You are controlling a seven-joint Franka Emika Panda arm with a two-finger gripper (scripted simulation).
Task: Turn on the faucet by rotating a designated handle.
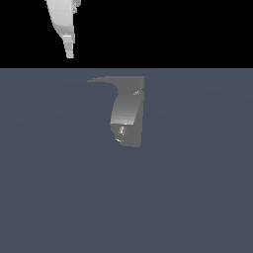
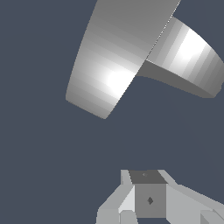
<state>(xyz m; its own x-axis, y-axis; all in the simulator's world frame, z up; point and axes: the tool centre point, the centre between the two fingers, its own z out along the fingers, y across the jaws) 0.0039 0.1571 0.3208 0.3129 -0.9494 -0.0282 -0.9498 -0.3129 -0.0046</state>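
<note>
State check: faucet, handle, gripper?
faucet: upright on the grey floor, untouched.
handle: sticks out sideways from the faucet's top toward the exterior view's left, nothing touching it.
gripper: up and to the exterior view's left of the handle, holding nothing; open or shut cannot be told.

Matte grey faucet (image 1: 127, 111) shaded lighter in front, dark-grey handle (image 1: 106, 80), white arm (image 1: 64, 24), slate-blue ground (image 1: 54, 188), black backdrop (image 1: 173, 29).
</note>
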